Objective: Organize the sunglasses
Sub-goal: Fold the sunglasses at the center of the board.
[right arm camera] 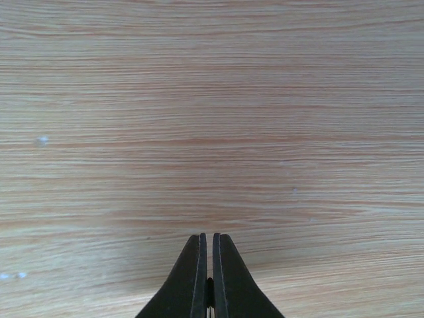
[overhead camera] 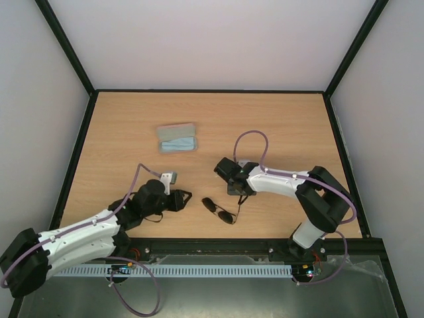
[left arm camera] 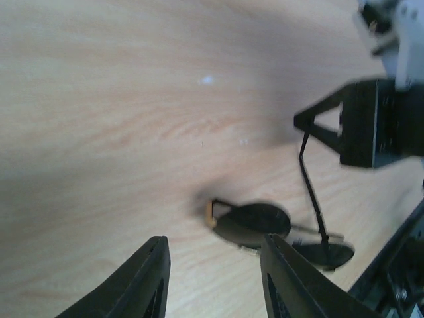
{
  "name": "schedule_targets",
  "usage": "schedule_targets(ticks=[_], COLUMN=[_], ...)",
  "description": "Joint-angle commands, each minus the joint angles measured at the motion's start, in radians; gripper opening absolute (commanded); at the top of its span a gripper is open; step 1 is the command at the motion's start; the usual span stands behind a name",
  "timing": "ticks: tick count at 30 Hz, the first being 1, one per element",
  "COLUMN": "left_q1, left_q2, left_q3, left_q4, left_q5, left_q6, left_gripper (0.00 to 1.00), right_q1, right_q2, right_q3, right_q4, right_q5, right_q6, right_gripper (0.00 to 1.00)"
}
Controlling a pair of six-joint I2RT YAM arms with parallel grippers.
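**Fig.** The sunglasses (overhead camera: 218, 211) are seen lenses-down on the counter (overhead camera: 132, 132) near its front edge, one temple raised. Just left of them the left hand (left arm camera: 213, 252) is held part-open, empty. Just beyond them the right hand (right arm camera: 207, 252) is closed tight at that temple; a grip cannot be confirmed.

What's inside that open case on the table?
A light blue cloth fills the near half of the case; grey lining shows in the far half. Anything beneath the cloth is hidden.
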Motion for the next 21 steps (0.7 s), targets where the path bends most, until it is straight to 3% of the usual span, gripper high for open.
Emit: schedule_targets(ticks=[1,8,21], left_q1=[-0.086,-0.175,-0.184], left_q2=[0.017,0.204,0.645], left_q3=[-0.049,-0.041,0.172], left_q4=[-0.035,0.147,0.325], left_q5=[-0.018,-0.016,-0.005], left_q6=[-0.074,-0.113,-0.056], left_gripper=[0.39,0.27,0.22], right_q1=[-0.033,-0.067,-0.074], right_q2=[-0.028,-0.059,-0.068], right_q3=[-0.026,-0.034,-0.083], right_q4=[-0.015,-0.007,0.065], right_q5=[0.015,0.009,-0.05], right_q6=[-0.013,-0.029,-0.035], right_gripper=[0.01,0.01,0.01])
